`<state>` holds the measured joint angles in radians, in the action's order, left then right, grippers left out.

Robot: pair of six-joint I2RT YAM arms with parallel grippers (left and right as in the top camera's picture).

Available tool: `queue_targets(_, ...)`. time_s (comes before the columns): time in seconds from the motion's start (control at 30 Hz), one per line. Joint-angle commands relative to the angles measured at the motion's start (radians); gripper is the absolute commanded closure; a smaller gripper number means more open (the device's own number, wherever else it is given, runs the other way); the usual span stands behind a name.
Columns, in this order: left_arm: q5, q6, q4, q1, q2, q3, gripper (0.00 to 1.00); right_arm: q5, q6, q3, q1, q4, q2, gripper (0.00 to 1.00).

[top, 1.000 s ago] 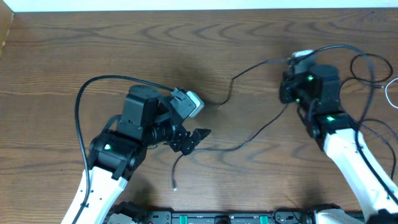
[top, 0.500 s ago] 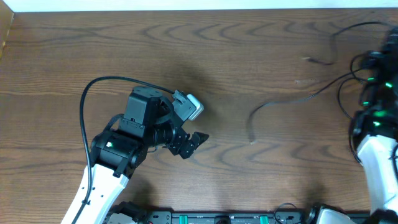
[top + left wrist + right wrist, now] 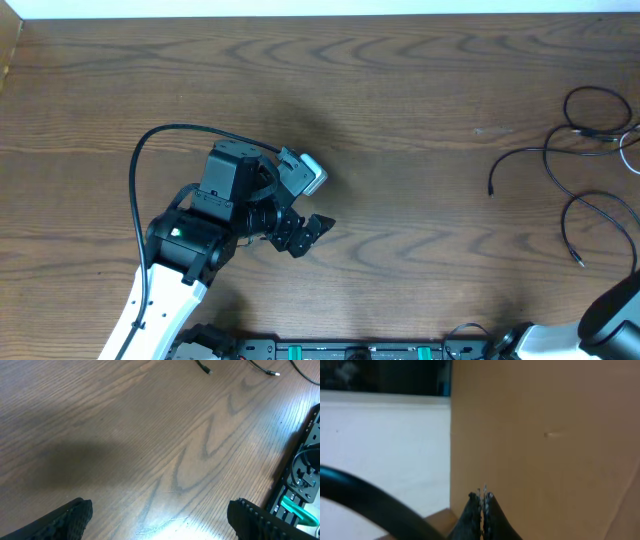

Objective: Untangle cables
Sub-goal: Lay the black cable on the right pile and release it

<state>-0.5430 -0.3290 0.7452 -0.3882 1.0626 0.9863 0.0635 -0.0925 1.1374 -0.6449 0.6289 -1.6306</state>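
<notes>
Black cables lie at right edge, well apart from spread left gripper (image 3: 308, 235); right gripper (image 3: 482, 502) (pressed together) is likely nearer.

Two black cables (image 3: 520, 156) and one white cable (image 3: 626, 146) lie on one counter (image 3: 400, 80); two tools appear: left tool (image 3: 308, 233), right tool (image 3: 483, 502).

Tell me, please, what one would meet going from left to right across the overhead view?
The left arm's thick black lead → the left gripper, open and holding nothing → a stretch of bare table → the black cables, starting with a free end and looping on to the right edge.
</notes>
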Motion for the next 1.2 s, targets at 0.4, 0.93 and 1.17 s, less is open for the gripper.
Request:
queue_targets(0.4,0.006,0.002,0.003,-0.002,-0.002,0.019,0.09,-0.166,-0.062,0.04,0.005,-0.268,-0.193,0.99)
queue_targets(0.93,0.006,0.002,0.003,-0.002,-0.002,0.019,0.09,-0.266,0.008,0.04,0.005,-0.536,-0.266,0.01)
queue_targets(1.17,0.006,0.002,0.003,-0.002,-0.002,0.019,0.09,-0.33,0.047,0.04,0.005,-0.674,-0.266,0.01)
